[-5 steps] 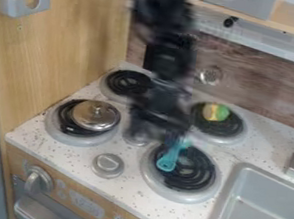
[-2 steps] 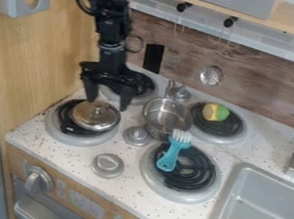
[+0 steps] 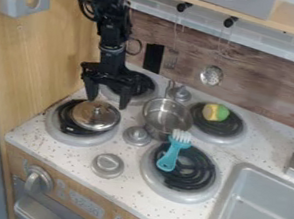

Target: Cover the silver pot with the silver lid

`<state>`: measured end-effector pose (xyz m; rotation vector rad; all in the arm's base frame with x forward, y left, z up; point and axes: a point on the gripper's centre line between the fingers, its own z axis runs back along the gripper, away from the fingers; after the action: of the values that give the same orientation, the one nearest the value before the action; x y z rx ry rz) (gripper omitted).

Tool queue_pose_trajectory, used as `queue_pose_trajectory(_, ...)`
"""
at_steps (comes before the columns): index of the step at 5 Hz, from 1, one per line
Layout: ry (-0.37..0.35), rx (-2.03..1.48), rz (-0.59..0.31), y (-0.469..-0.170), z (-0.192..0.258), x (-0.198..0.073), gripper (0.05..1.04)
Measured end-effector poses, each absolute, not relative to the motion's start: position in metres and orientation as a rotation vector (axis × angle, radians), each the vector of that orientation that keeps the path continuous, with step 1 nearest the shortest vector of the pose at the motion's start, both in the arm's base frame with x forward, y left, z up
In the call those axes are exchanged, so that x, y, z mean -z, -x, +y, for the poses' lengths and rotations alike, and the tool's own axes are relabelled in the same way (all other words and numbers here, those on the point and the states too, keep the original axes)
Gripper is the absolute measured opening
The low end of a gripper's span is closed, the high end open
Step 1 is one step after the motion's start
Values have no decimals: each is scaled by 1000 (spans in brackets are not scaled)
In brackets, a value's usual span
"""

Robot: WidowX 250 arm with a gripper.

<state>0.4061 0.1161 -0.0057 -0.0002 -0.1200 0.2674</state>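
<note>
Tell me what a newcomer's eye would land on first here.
Likely the open black gripper, hanging over the silver lid on the front left burner. Next, the teal brush on the front right burner, then the uncovered silver pot amid the burners.

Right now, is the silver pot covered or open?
Open: the pot shows its bare inside, and the lid sits on another burner.

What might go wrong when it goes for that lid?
The open gripper hangs over the lid, whose small rounded knob might slip from its grasp. The brush lies close by the open pot, so it could get knocked while the lid is being set down.
</note>
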Motion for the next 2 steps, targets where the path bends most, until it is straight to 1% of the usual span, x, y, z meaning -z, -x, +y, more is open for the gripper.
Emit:
queue_pose_trajectory(1,0,-283,-72,-411,120,22,999)
queue_pose_trajectory(2,-11,-281,-65,-419,125,23,999)
